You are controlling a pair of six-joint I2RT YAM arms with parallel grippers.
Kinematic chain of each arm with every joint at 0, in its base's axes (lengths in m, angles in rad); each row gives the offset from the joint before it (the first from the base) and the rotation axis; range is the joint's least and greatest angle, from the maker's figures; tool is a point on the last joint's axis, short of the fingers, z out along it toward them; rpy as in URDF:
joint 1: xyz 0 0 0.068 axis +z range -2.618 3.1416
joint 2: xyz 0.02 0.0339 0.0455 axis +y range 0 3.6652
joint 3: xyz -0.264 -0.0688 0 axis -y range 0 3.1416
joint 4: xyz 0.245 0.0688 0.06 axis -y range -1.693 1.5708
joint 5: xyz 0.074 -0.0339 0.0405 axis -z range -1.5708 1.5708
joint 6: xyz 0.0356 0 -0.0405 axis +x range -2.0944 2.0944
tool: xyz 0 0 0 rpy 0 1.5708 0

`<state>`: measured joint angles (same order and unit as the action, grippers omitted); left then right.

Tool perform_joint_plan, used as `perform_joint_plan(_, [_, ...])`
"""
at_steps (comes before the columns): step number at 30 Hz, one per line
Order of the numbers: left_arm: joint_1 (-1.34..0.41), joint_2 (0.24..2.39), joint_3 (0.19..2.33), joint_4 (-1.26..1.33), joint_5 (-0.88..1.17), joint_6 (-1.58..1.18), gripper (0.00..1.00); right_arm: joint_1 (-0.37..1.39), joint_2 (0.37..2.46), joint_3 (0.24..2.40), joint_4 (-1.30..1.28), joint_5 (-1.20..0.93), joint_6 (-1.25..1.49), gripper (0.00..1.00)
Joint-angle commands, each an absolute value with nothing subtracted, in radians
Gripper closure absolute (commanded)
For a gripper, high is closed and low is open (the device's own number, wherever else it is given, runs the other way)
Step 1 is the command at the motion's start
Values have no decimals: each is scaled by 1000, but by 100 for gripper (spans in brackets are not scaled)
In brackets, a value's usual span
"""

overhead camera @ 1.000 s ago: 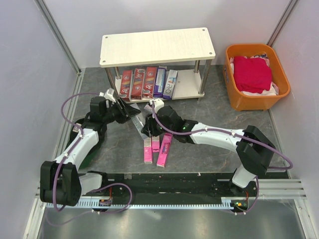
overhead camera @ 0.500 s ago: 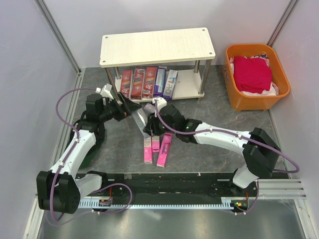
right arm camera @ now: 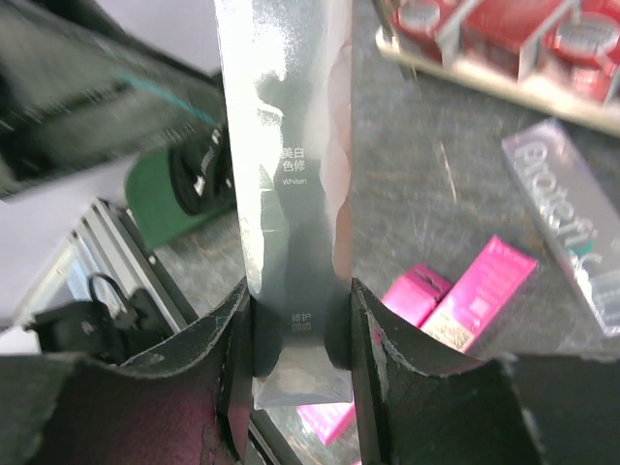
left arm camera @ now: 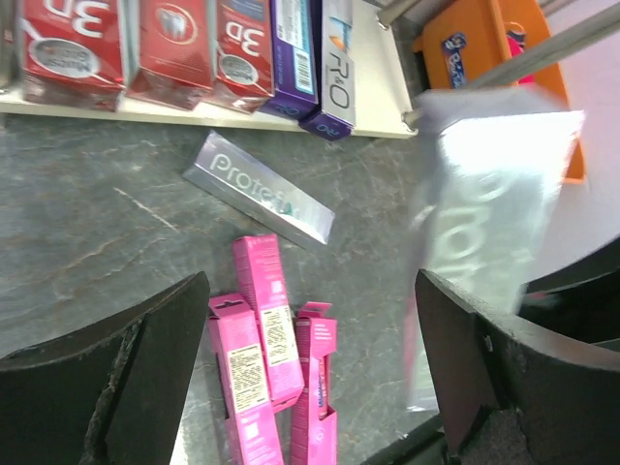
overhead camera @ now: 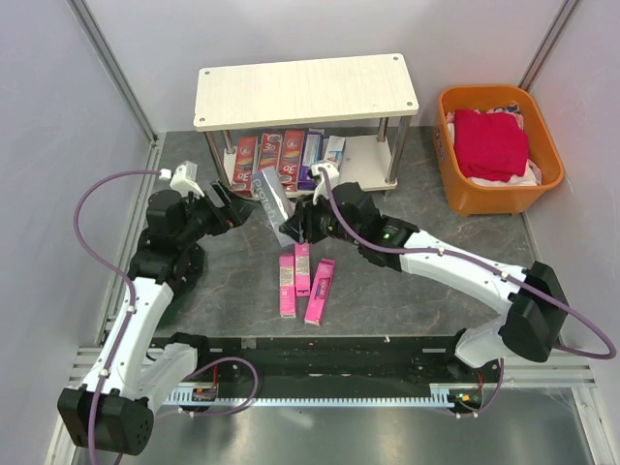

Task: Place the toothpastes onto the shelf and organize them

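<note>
My right gripper (overhead camera: 295,225) is shut on the lower end of a silver-grey toothpaste (overhead camera: 274,192), which it holds tilted just in front of the shelf (overhead camera: 305,89). In the right wrist view this carton (right arm camera: 286,165) stands up between the fingers (right arm camera: 218,339). My left gripper (overhead camera: 232,201) is open and empty, just left of that carton. A second silver toothpaste (left arm camera: 260,189) lies flat on the table. Three pink toothpastes (overhead camera: 302,283) lie side by side nearer the arms. On the lower board stand three red cartons (left arm camera: 145,44), a purple one (left arm camera: 291,53) and a white one (left arm camera: 336,58).
An orange basket (overhead camera: 494,201) with red cloth stands at the back right, beside the shelf's right legs. Grey walls close in left, right and behind. The shelf's top board carries nothing.
My left gripper has opened, let go of the silver carton and drawn back to the left. The right gripper has carried that carton up and back toward the shelf.
</note>
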<state>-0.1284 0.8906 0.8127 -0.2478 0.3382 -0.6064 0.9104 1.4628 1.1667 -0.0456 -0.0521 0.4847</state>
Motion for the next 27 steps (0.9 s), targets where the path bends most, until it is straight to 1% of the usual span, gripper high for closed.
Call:
perform_joint_plan(1, [-127,853,868,-296,256,-526,6,884,1405,1282,-23,-71,465,68])
perform_joint_plan(7, [-127,838,865,-311,235,-520,5,859,1408,1391,-31,-77,445,68])
perform_joint_plan(12, [-127,833,858,-314,230,-512,5,839,1459,1515,-37,-84,433,68])
perform_joint_plan(18, [-127,831,844,-313,236,-512,5,790,1584,1695,-46,-120,440,68])
perform_joint_plan(22, [-127,830,827,-314,242,-514,5,746,1713,1827,-51,-162,466,67])
perform_joint_plan(27, [-127,834,813,-313,258,-515,5,684,1871,2075,-92,-229,505,66])
